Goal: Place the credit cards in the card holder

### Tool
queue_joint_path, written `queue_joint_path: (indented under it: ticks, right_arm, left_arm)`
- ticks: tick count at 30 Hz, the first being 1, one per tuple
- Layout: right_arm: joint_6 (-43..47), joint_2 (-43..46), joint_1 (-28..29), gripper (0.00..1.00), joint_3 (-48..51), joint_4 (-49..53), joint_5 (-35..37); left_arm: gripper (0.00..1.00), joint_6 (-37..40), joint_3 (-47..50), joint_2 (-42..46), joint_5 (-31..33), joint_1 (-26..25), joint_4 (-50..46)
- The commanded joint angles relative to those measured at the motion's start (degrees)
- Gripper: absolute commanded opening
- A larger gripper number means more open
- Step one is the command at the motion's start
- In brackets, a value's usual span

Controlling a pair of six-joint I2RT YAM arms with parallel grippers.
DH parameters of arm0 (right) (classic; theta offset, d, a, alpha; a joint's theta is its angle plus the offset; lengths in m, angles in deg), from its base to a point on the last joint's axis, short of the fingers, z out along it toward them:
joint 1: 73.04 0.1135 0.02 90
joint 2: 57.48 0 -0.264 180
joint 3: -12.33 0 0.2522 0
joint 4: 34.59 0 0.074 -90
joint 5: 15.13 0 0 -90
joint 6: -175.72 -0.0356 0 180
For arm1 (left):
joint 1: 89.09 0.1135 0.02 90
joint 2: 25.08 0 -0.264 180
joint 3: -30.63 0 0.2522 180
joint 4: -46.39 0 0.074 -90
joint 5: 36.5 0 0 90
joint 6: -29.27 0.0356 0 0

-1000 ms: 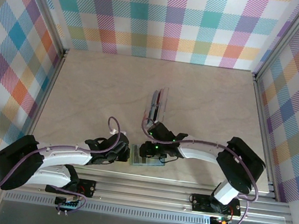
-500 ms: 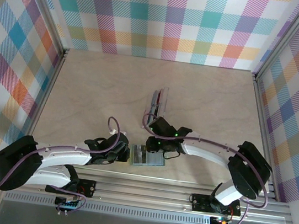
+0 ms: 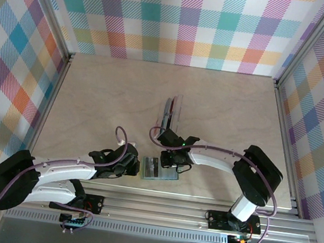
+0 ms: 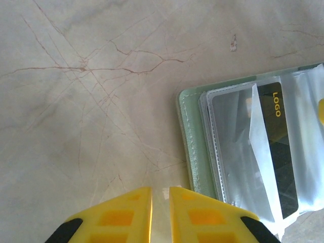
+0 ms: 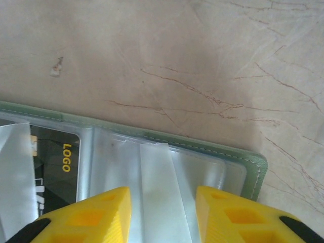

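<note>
Card holder (image 3: 159, 170) lies open at the table's near edge between our two grippers, with more credit cards (image 3: 171, 112) waiting in a clear tray farther back. Our left wrist view shows the left gripper (image 4: 160, 202) nearly shut, empty, beside its stitched green edge; one dark card (image 4: 273, 147) is already sleeved. Our right gripper (image 5: 163, 212), part-open, straddles glossy, empty plastic pockets.

Card holder (image 4: 188, 152) grey-green; card (image 4: 276, 152) dark, yellow "LOGO"; table (image 3: 104, 101) beige marble; walls (image 3: 188, 22) pastel plaid.
</note>
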Motion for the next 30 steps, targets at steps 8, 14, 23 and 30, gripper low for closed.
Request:
queue_joint_path:
  ticks: [8,14,23,30]
  right_arm:
    - [0.62,-0.14,0.12,0.18,2.1,-0.75,-2.02]
    - [1.21,3.63,0.17,0.02,2.16,-0.05,-1.9]
    - [2.53,7.71,0.11,0.0,1.15,0.26,-4.23]
    - [2.49,7.29,0.2,0.0,0.34,-4.16,-12.2]
  left_arm:
    - [0.18,2.14,-4.26,-1.72,-0.93,-0.77,-1.38]
    - [0.17,2.12,-4.55,-5.9,-2.47,-0.77,1.56]
    - [0.17,1.93,-4.33,-8.15,-2.38,-0.78,2.81]
    - [0.17,1.59,-4.53,-9.14,-2.81,-0.77,3.83]
